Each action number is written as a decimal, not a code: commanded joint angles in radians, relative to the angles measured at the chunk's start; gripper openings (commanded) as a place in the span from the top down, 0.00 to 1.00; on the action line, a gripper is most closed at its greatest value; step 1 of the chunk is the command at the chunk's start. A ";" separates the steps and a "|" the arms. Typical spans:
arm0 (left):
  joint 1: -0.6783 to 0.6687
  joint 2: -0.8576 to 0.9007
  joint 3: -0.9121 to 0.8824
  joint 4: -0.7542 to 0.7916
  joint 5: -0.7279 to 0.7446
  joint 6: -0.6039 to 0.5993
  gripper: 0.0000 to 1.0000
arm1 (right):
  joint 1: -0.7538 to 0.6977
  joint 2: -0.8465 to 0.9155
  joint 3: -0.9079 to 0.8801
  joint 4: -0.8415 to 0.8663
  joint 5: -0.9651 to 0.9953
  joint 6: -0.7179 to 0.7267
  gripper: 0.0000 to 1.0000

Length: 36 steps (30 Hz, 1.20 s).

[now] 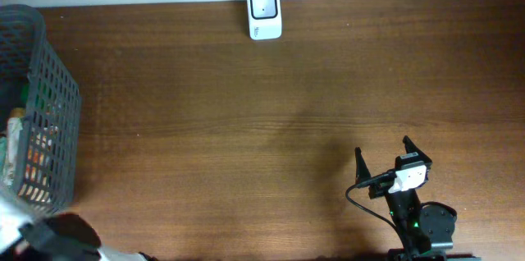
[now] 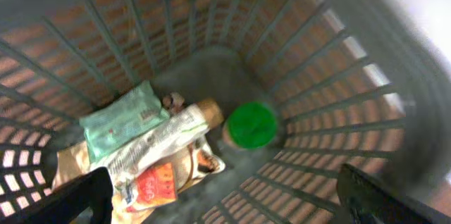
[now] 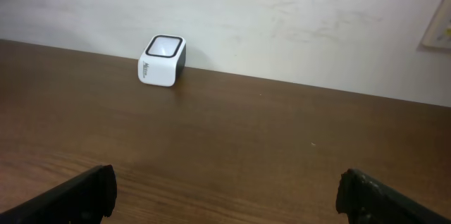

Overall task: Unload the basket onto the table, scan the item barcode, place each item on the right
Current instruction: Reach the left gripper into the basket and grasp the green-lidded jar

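Left edge of frame: grey basket holding green-capped bottle, pale green packet and printed pouch. The left gripper is poised over them, jaws wide, empty. Top centre: white scanner on table. Lower right: right gripper, jaws wide, empty.

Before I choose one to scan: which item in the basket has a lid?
The jar with the round green lid; the others are soft, flat packets.

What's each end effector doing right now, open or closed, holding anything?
Left end effector: open, holding nothing, over the basket.
Right end effector: open, holding nothing.
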State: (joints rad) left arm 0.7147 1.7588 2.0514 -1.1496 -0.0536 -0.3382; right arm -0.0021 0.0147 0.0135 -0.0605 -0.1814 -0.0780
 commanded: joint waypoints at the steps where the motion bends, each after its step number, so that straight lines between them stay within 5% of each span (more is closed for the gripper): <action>1: 0.004 0.075 0.006 -0.020 0.018 0.008 0.01 | 0.002 -0.008 -0.008 -0.003 0.002 0.007 0.02; 21: -0.018 0.245 0.006 0.024 0.073 0.080 0.04 | 0.002 -0.008 -0.008 -0.003 0.002 0.007 0.02; 36: -0.026 0.478 0.006 0.139 0.276 0.338 0.00 | 0.002 -0.008 -0.008 -0.003 0.002 0.007 0.02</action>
State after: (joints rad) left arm 0.6937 2.2055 2.0514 -1.0260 0.1780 -0.0509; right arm -0.0021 0.0147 0.0135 -0.0605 -0.1814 -0.0780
